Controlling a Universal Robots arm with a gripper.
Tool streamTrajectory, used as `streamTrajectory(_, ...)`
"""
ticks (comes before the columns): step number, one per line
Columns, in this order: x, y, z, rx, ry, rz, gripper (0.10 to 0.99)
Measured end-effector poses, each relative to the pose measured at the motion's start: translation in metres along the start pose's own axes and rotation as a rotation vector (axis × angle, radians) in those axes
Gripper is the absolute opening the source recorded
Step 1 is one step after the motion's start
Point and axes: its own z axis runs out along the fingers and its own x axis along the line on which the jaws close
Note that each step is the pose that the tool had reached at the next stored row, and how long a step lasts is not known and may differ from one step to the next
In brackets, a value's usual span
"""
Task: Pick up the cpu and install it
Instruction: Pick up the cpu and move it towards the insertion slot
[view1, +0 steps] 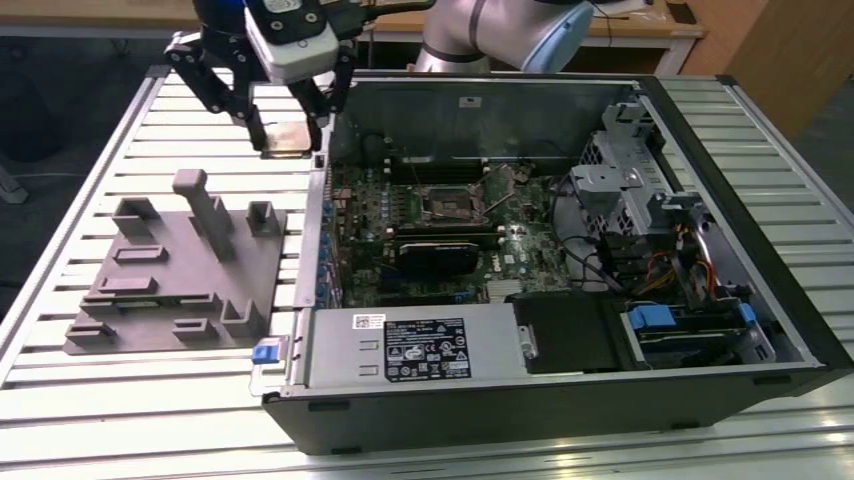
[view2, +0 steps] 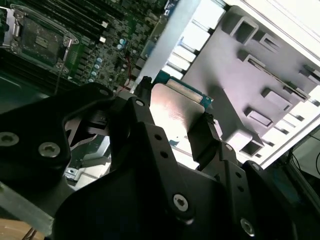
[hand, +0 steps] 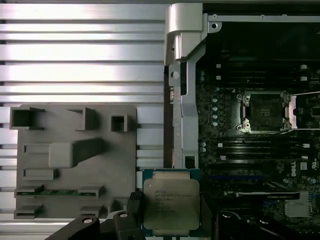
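The pincer (view1: 284, 133) hangs above the slatted metal surface (view1: 120, 420) at the far side of the scene, toward the exterior view's left, and it is closed on the cpu (view1: 283, 139), one black finger (view1: 252, 122) at each of two opposite edges. The cpu is clear of the surface, held roughly flat in the air with its pale silvery top showing. In the second wrist view the cpu (view2: 175, 112) sits between the two fingers (view2: 207, 134), and a strip of its green edge shows past the metal lid. In the first wrist view the cpu (hand: 171, 206) lies over the gap between the grey fixture plate (hand: 75, 155) and the side wall of the open computer case (hand: 182, 75). In the exterior view the fixture plate (view1: 174, 270) rests on the surface to the exterior view's left of the computer case (view1: 534, 400), nearer than the pincer. Inside the case, the motherboard (view1: 367, 230) carries the square socket (view1: 447, 200), which is well apart from the cpu, to the exterior view's right of it. A silver power supply (view1: 414, 345) fills the near part of the case. The pale arm (view1: 501, 30) shows at the far edge.
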Motion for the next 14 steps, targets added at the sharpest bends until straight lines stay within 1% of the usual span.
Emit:
streamTrajectory(7,-0.0191,0.0003,0.0,0.0,0.0001,0.0,0.541)
streamTrajectory(14,-0.041,0.0006,0.0001,0.0,0.0,0.0,0.541)
